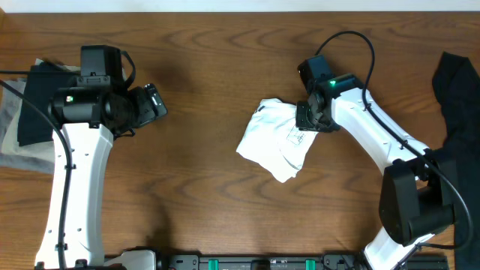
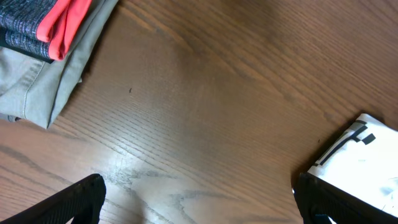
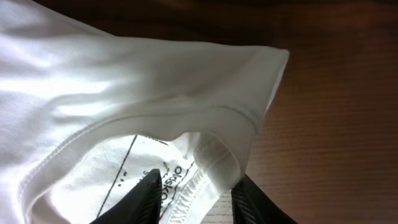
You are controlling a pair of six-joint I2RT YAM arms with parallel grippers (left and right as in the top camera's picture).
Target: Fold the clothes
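The clothes are a white T-shirt (image 1: 274,139), lying crumpled and partly folded on the wooden table just right of centre. My right gripper (image 1: 309,120) is low over the shirt's right edge. In the right wrist view its dark fingers stand apart, and a stitched fold of the shirt (image 3: 124,93) lies loosely between them, so the right gripper (image 3: 196,199) is open. My left gripper (image 1: 154,101) hovers well left of the shirt. It is wide open over bare wood (image 2: 199,202), and a corner of the shirt (image 2: 367,162) shows beside its right finger.
A black garment with a red and grey band (image 2: 43,25) lies on olive-grey garments (image 2: 43,81) at the table's left edge (image 1: 34,97). Another black garment (image 1: 457,82) lies at the far right, near the right arm's base.
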